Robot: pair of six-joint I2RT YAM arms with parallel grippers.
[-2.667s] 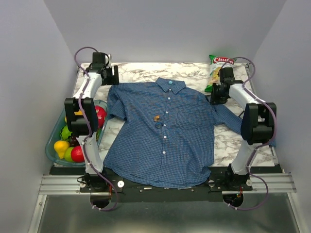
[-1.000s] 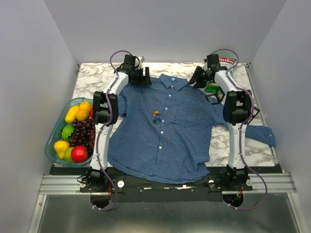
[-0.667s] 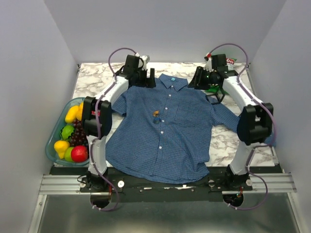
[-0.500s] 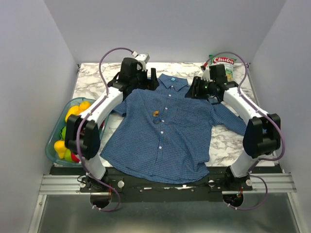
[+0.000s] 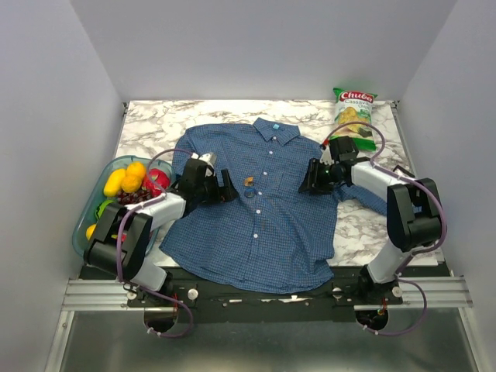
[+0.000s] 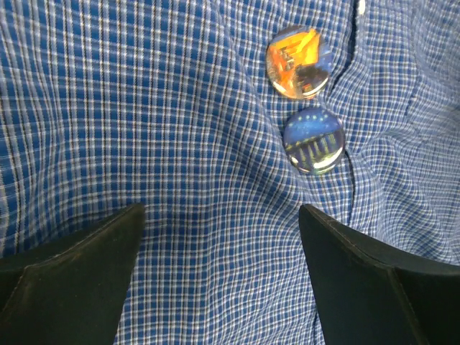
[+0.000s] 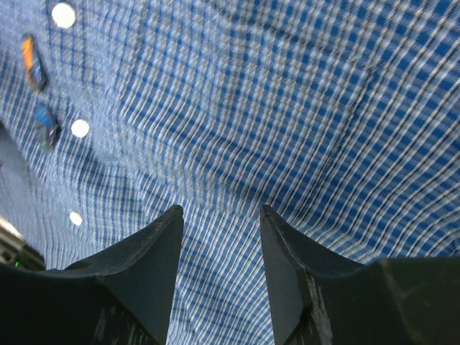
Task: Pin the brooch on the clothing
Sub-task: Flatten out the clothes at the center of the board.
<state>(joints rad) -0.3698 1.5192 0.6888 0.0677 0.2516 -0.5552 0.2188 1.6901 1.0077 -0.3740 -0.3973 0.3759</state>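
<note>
The left gripper is being held wide open and the right gripper partly open, both empty, over the checked shirt near two round brooches.

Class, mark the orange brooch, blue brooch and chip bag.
orange brooch (image 6: 298,61), left wrist view, its centre
blue brooch (image 6: 313,141), left wrist view, its centre
chip bag (image 5: 354,108), top view, front panel

Top view looks down from behind — both wrist views hug the shirt.
</note>
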